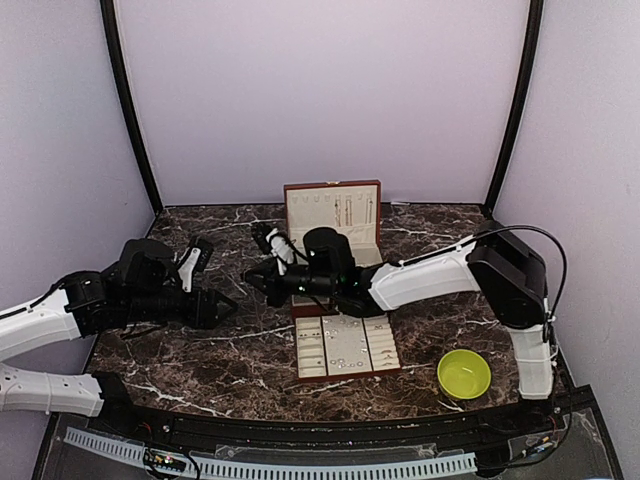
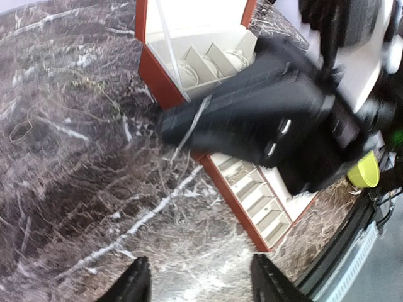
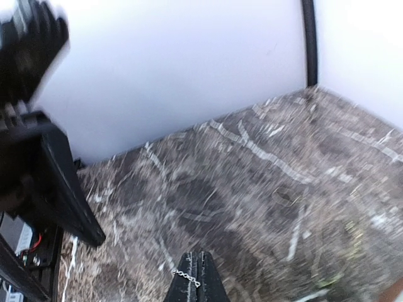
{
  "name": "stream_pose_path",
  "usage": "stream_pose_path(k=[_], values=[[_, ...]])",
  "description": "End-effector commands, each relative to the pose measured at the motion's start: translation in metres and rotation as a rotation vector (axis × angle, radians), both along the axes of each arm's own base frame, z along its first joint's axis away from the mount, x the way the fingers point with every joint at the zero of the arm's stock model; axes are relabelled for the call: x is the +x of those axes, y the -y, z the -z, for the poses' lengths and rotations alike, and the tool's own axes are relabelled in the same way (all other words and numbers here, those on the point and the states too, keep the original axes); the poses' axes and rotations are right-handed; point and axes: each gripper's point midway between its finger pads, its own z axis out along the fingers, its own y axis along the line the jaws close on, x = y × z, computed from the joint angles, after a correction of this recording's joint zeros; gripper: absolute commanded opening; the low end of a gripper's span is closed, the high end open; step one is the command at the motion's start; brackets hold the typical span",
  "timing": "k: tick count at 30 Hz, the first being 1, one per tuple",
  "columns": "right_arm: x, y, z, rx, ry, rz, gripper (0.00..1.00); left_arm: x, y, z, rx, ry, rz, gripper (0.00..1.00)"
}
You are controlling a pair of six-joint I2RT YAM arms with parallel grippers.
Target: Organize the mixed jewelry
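Note:
My right gripper (image 3: pixel 196 259) is shut, and a thin silvery chain (image 3: pixel 189 277) from the mixed jewelry lies across its closed tips. In the top view the right gripper (image 1: pixel 252 279) reaches left past the reddish-brown box (image 1: pixel 332 210), above the marble table. My left gripper (image 1: pixel 226 302) faces it from the left, open, with nothing between its fingers (image 2: pixel 136 284). Small silvery pieces (image 1: pixel 346 361) lie in the cream-lined tray (image 1: pixel 384 345). A thin loop (image 2: pixel 21 130) rests on the marble further off.
A yellow-green bowl (image 1: pixel 464 373) stands at the near right of the table. The right arm's blurred black body (image 2: pixel 252 119) hangs over the box in the left wrist view. Purple walls close the back and sides.

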Motion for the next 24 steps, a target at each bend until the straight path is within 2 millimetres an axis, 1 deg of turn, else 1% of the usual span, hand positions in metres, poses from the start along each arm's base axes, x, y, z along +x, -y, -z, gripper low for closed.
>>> stream_pose_path(k=[1, 2, 5, 7, 8, 9, 10, 11, 12, 13, 14, 15, 16, 17, 18, 19, 20, 22, 23, 24], values=[[0.018, 0.02, -0.061, 0.063, 0.097, 0.092, 0.0, 0.013, 0.001, -0.035, -0.003, 0.127, -0.005, 0.63], [0.02, 0.025, -0.065, 0.054, 0.107, 0.108, 0.0, 0.018, 0.0, -0.043, 0.0, 0.148, -0.016, 0.66], [0.028, 0.039, -0.083, 0.03, 0.142, 0.165, 0.0, 0.027, 0.004, -0.059, 0.022, 0.208, -0.004, 0.72], [0.036, 0.051, -0.094, 0.011, 0.162, 0.214, 0.0, 0.036, 0.01, -0.07, 0.027, 0.242, 0.015, 0.74], [0.039, 0.057, -0.101, 0.002, 0.172, 0.237, 0.0, 0.042, 0.014, -0.076, 0.03, 0.254, 0.032, 0.74], [0.043, 0.064, -0.106, -0.013, 0.178, 0.261, 0.0, 0.049, 0.018, -0.074, 0.035, 0.253, 0.04, 0.74], [0.047, 0.071, -0.112, -0.023, 0.185, 0.287, 0.0, 0.053, 0.024, -0.083, 0.012, 0.262, 0.073, 0.74], [0.05, 0.077, -0.116, -0.036, 0.19, 0.311, 0.0, 0.06, 0.029, -0.082, 0.003, 0.263, 0.086, 0.74], [0.054, 0.085, -0.12, -0.051, 0.196, 0.342, 0.0, 0.066, 0.032, -0.089, -0.02, 0.27, 0.106, 0.74], [0.058, 0.093, -0.124, -0.065, 0.202, 0.372, 0.0, 0.073, 0.041, -0.093, -0.049, 0.278, 0.134, 0.74], [0.063, 0.101, -0.126, -0.082, 0.204, 0.403, 0.0, 0.081, 0.041, -0.097, -0.055, 0.293, 0.133, 0.74], [0.067, 0.11, -0.128, -0.098, 0.203, 0.43, 0.0, 0.09, 0.049, -0.103, -0.074, 0.312, 0.146, 0.74], [0.071, 0.119, -0.131, -0.105, 0.204, 0.461, 0.0, 0.098, 0.052, -0.111, -0.087, 0.348, 0.149, 0.74], [0.075, 0.127, -0.131, -0.123, 0.199, 0.485, 0.0, 0.106, 0.06, -0.111, -0.091, 0.349, 0.165, 0.74], [0.078, 0.136, -0.133, -0.131, 0.195, 0.51, 0.0, 0.112, 0.065, -0.117, -0.101, 0.38, 0.176, 0.74], [0.082, 0.146, -0.135, -0.138, 0.191, 0.538, 0.0, 0.119, 0.075, -0.116, -0.109, 0.383, 0.196, 0.74], [0.085, 0.155, -0.135, -0.146, 0.185, 0.563, 0.0, 0.125, 0.081, -0.122, -0.126, 0.417, 0.207, 0.74], [0.091, 0.174, -0.138, -0.158, 0.178, 0.608, 0.0, 0.141, 0.098, -0.114, -0.138, 0.423, 0.235, 0.74], [0.094, 0.184, -0.139, -0.165, 0.175, 0.63, 0.0, 0.145, 0.104, -0.12, -0.152, 0.444, 0.254, 0.74], [0.097, 0.194, -0.139, -0.173, 0.173, 0.654, 0.0, 0.153, 0.113, -0.114, -0.157, 0.45, 0.268, 0.74]])
